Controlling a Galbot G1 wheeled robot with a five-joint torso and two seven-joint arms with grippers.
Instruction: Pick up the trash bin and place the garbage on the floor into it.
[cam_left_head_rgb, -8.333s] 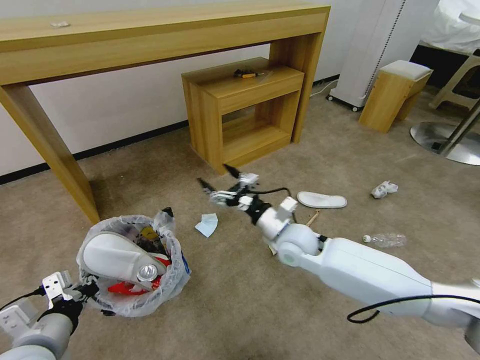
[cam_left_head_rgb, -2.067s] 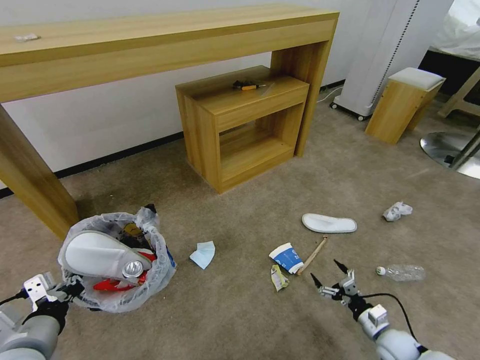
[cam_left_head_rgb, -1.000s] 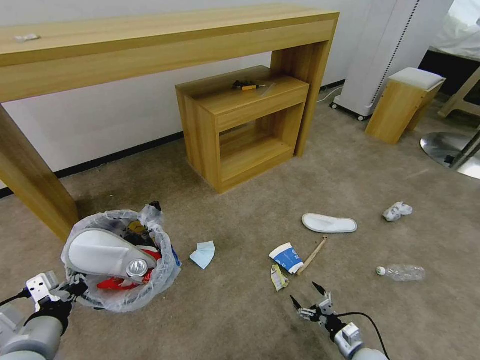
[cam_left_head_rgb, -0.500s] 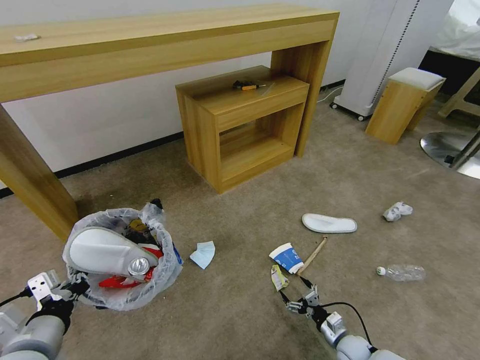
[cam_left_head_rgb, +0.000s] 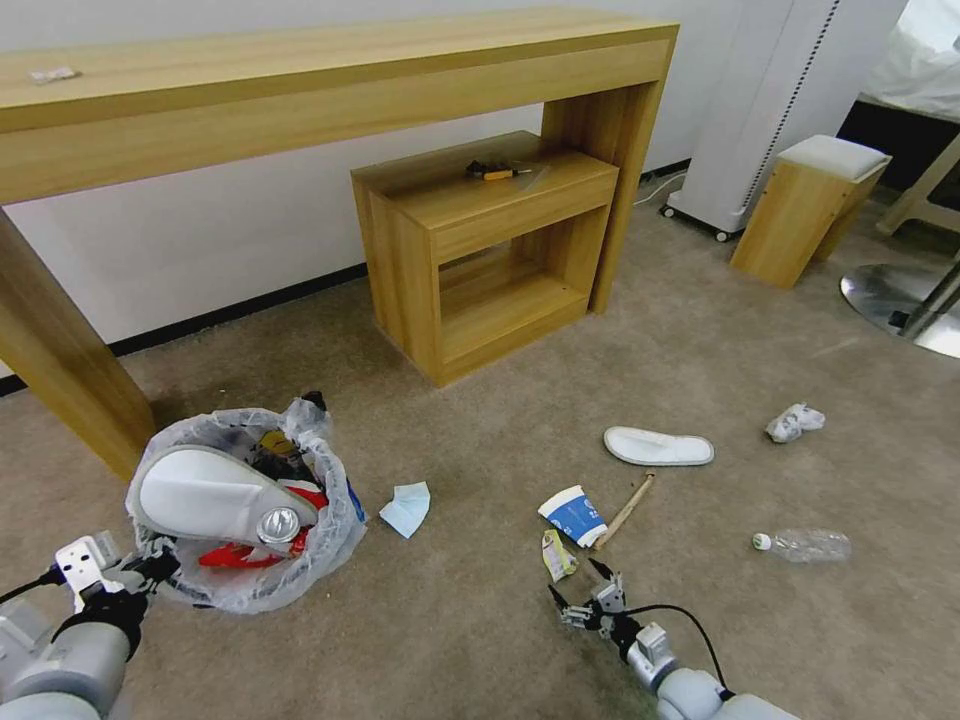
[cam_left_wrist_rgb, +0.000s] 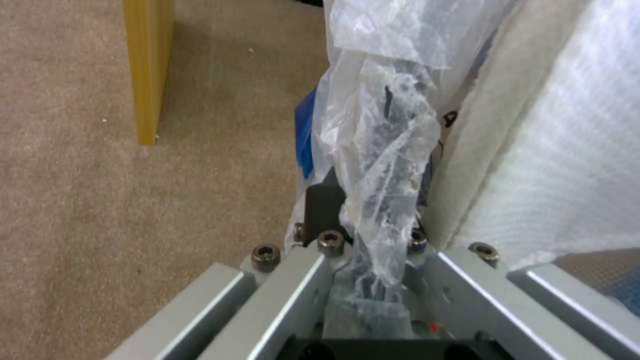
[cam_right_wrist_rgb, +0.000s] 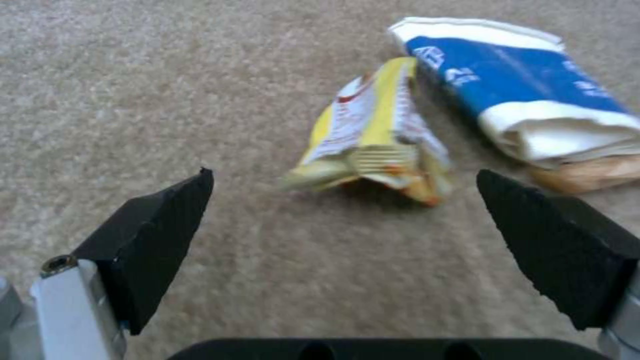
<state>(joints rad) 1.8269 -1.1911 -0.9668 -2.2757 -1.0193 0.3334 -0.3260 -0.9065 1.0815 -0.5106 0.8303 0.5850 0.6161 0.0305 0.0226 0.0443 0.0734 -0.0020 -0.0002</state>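
Observation:
The trash bin (cam_left_head_rgb: 250, 560), lined with a crinkly white bag, holds a white slipper, a can and red wrappers. My left gripper (cam_left_head_rgb: 150, 578) is shut on its near rim, and the bag (cam_left_wrist_rgb: 380, 125) is pinched between the fingers (cam_left_wrist_rgb: 320, 200). On the floor (cam_left_head_rgb: 480, 640) my right gripper (cam_left_head_rgb: 577, 590) is open, low over the carpet, just short of a yellow crumpled wrapper (cam_left_head_rgb: 557, 553). That wrapper (cam_right_wrist_rgb: 373, 145) lies ahead of the right gripper (cam_right_wrist_rgb: 343, 175), with the blue-white paper cup (cam_right_wrist_rgb: 520, 90) beside it.
More garbage lies around: the cup (cam_left_head_rgb: 575, 515), a wooden stick (cam_left_head_rgb: 627, 508), a slipper (cam_left_head_rgb: 658, 447), a clear bottle (cam_left_head_rgb: 805, 545), a white wad (cam_left_head_rgb: 795, 421) and a pale tissue (cam_left_head_rgb: 406, 508). A wooden cabinet (cam_left_head_rgb: 480, 250) and desk leg (cam_left_head_rgb: 60, 380) stand behind.
My right gripper has moved down toward the yellow wrapper, staying open. The bin in my left gripper has shifted slightly up and right.

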